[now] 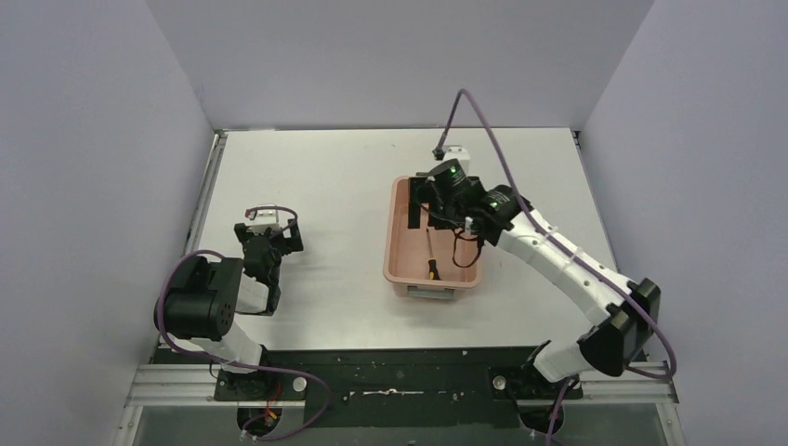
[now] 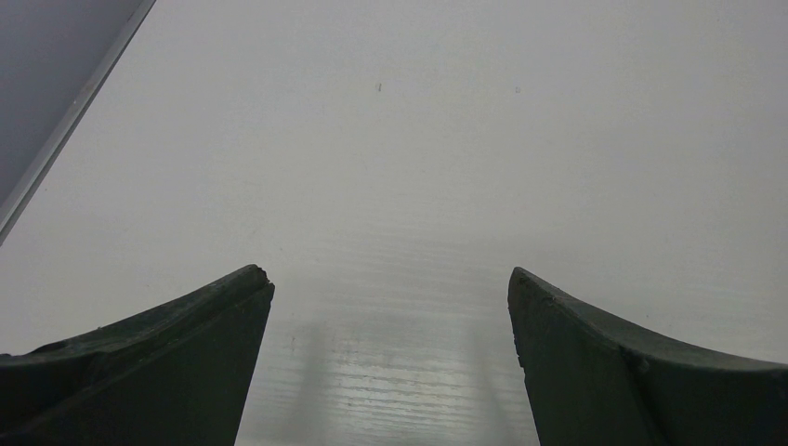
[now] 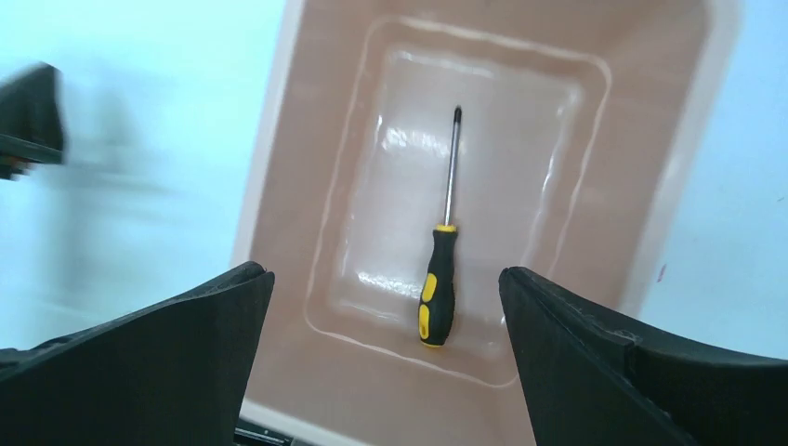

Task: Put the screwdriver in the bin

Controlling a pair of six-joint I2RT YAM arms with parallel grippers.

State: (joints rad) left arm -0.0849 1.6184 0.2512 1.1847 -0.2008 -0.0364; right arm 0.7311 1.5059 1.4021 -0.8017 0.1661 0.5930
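The screwdriver [image 1: 430, 255] lies flat on the floor of the salmon-pink bin [image 1: 391, 251], its yellow-and-black handle toward the near end. In the right wrist view the screwdriver [image 3: 442, 279] lies lengthwise in the bin [image 3: 297, 139], with nothing touching it. My right gripper [image 1: 427, 206] hangs over the far half of the bin, open and empty; in its own view the right gripper [image 3: 383, 271] has its jaws wide apart above the handle. My left gripper [image 1: 269, 243] is open and empty, low over the bare table at the left; its wrist view shows the left gripper [image 2: 387, 271] over tabletop only.
The bin's grey near handle [image 1: 432, 293] faces the arm bases. The table's left edge rail [image 2: 65, 121] runs beside the left gripper. A dark blurred shape [image 3: 28, 121] sits at the left edge of the right wrist view. Walls enclose three sides.
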